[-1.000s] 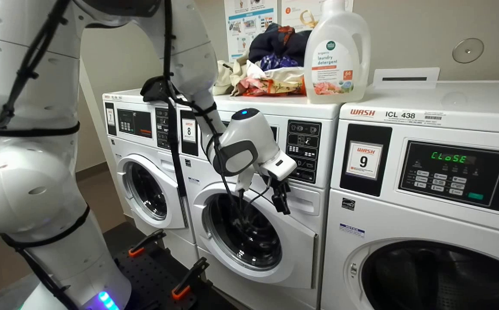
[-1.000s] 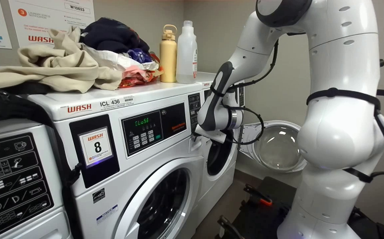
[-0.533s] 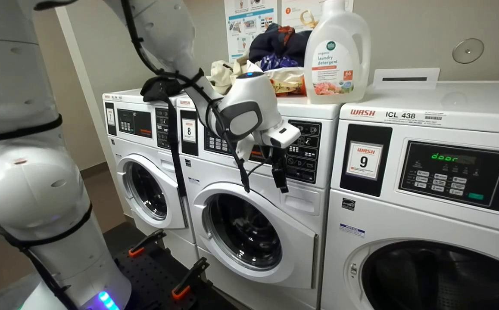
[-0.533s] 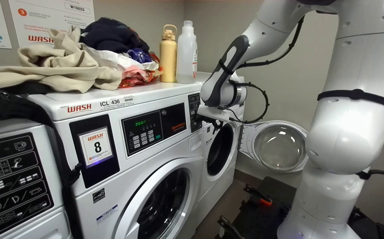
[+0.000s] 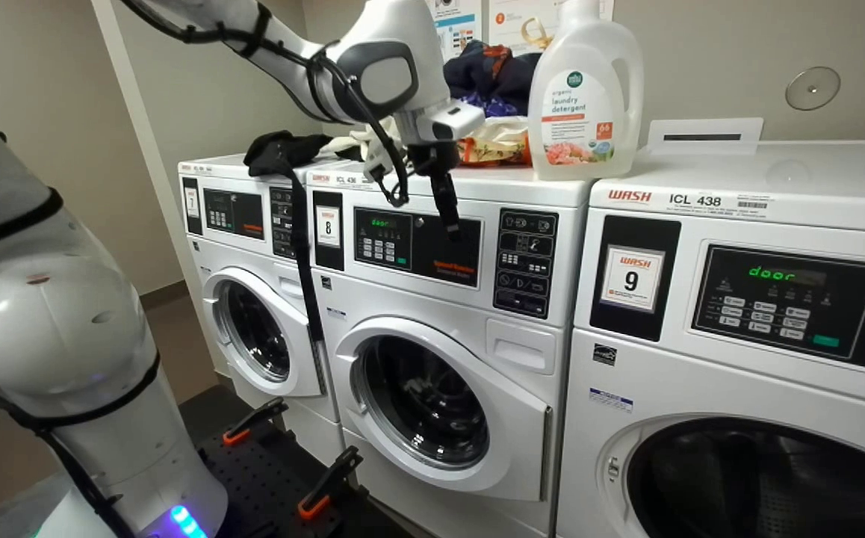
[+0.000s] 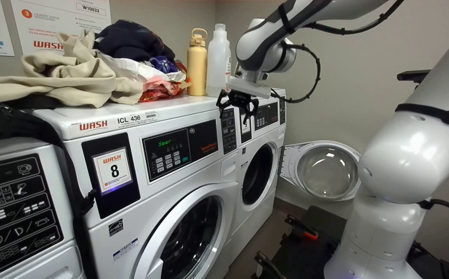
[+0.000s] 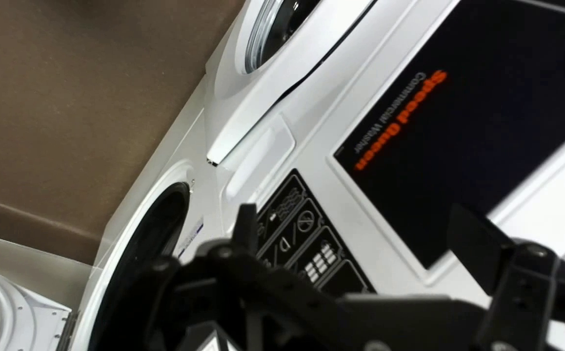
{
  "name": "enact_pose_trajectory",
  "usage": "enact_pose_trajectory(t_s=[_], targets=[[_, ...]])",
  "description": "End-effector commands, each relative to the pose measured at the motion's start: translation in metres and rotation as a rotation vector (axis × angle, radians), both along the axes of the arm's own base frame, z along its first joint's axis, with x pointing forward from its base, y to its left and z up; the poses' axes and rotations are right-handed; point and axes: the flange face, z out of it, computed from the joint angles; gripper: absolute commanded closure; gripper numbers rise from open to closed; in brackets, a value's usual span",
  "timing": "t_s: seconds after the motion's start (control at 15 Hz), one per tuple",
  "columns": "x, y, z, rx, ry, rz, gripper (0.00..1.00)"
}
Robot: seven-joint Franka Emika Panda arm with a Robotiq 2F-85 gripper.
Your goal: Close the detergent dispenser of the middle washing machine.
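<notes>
Fingers (image 7: 487, 258) spread wide, holding nothing, apart from middle washer (image 5: 432, 302) front; detergent dispenser (image 5: 521, 347) flush; arm (image 5: 59, 329) cropped up top.

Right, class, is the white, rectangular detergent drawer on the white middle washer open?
No: in an exterior view, the drawer sits flush with the front of the washer.

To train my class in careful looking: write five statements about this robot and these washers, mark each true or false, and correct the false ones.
1. The soap drawer of the middle washer looks shut. True.
2. The gripper is clamped on that drawer. False: it is open, clear of the drawer.
3. The detergent bottle stands upright. True.
4. The door of washer 9 is closed. False: it hangs open.
5. The middle washer's display reads "door". True.
</notes>
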Motion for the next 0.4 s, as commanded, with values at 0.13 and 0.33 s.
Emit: enact_pose_trajectory(t_s=[0.13, 0.33], targets=[[-0.003, 0.028, 0.072, 0.000, -0.014, 0.088, 0.00], [-0.002, 0.033, 0.083, -0.012, -0.015, 0.113, 0.00]])
